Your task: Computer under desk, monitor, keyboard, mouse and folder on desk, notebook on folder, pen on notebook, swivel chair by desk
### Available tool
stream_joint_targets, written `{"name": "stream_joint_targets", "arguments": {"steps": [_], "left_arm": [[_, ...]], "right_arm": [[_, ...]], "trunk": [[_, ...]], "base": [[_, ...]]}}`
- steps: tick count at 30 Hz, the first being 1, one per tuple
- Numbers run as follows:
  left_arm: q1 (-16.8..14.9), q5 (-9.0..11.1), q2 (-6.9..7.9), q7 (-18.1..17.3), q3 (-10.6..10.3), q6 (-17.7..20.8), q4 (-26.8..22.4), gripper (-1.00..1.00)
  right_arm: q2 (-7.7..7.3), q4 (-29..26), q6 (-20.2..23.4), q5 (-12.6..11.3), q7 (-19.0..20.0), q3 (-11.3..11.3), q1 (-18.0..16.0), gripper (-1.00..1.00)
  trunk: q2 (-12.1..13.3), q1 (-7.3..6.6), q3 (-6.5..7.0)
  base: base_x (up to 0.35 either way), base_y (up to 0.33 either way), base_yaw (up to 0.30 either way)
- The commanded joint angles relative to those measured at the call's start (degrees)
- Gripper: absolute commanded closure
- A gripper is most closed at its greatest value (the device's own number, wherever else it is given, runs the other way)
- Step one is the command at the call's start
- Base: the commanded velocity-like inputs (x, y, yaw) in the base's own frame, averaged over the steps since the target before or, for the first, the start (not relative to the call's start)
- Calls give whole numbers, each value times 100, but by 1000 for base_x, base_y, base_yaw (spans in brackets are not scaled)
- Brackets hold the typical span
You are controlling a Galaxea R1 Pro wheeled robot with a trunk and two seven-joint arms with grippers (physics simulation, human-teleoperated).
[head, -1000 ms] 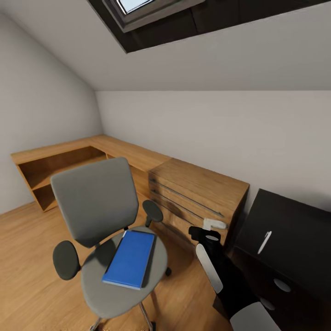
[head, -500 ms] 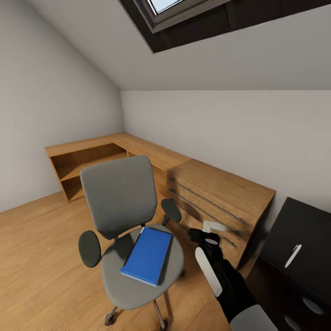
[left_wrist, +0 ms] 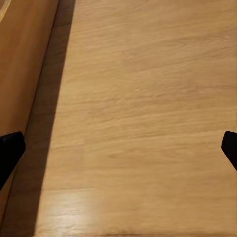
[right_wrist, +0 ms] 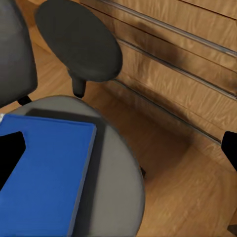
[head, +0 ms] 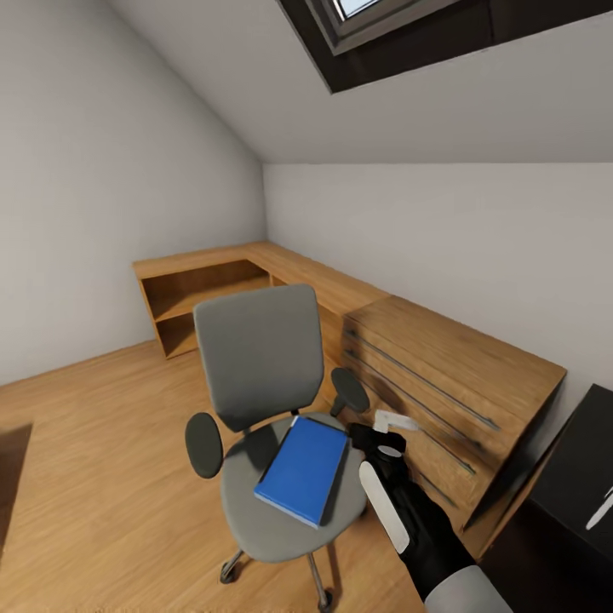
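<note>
The grey swivel chair [head: 260, 358] stands on the plank floor in the middle of the head view, facing me. On its seat lies the bright blue folder [head: 302, 470]. My right gripper [head: 375, 436] hangs just right of the seat, beside the chair's armrest pad [head: 350, 390]. In the right wrist view it [right_wrist: 118, 153] is open, over the seat's edge, with the folder [right_wrist: 44, 173] under one finger. A corner of the black desk [head: 587, 460] shows at the right edge, with the white pen [head: 600, 508] on it. My left gripper [left_wrist: 118, 148] is open above bare floor.
A light wooden dresser [head: 451, 383] stands against the back wall, just right of the chair. A low wooden shelf unit [head: 213, 285] runs into the far corner. Sloped ceiling with a skylight [head: 383, 21] overhead. Open floor [head: 94, 460] lies left of the chair.
The whole view has swung left, so chair, dresser and shelf sit further right in the picture and the desk has slid almost out. My right gripper is nearer the chair seat.
</note>
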Motion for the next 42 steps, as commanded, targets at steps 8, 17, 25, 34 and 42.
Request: {"name": "stream_joint_targets", "arguments": {"steps": [8,17,25,34,42], "left_arm": [[2,26,-1,39,-49,5,8,-100],[2,23,-6,31,-49,8,52,-100],[2,18,-13,26,-49,8,55,-100],[2,-13,-185,14,-66,8,57,-100],[2,-19,-246,13,-75,8,63,-100]], "right_arm": [[-2,-4,18,-40,-30,19,-4,-100],[-10,-3,22,-40,-21,118,-1,-100],[-11,-3,15,-40,-30,260,0,-100],[-27,-9,13,-19,-34,277,4,-100],[-28,-32,6,35,-63,264,4,-100]], "trunk": [[-3,0,-38],[-3,0,-79],[-3,0,-113],[-3,0,-120],[-3,0,-120]], "base": [[0,0,263],[0,41,254],[0,227,203],[0,58,33],[0,3,2]]}}
